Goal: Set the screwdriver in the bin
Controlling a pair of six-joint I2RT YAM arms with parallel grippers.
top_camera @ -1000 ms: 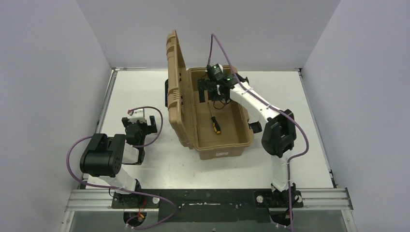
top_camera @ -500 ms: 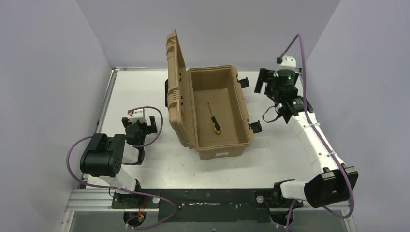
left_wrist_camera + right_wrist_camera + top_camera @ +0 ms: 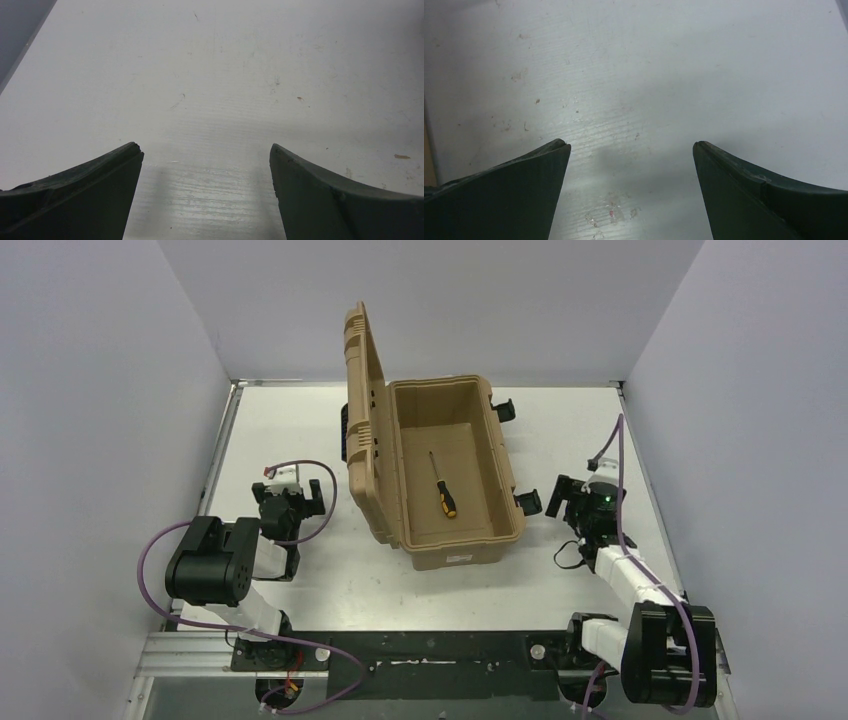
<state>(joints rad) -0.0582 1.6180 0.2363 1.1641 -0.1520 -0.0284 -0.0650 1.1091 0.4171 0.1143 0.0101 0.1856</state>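
The screwdriver lay inside the open bin, well apart from the right fingers, which had withdrawn to the tabletop, spread and empty. The left fingers gaped too; task apparently complete.

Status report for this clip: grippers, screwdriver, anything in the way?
Left gripper open, empty, over the table. Right gripper open, empty, right of the bin. Screwdriver lying flat inside the bin, lid up. Nothing in the way.
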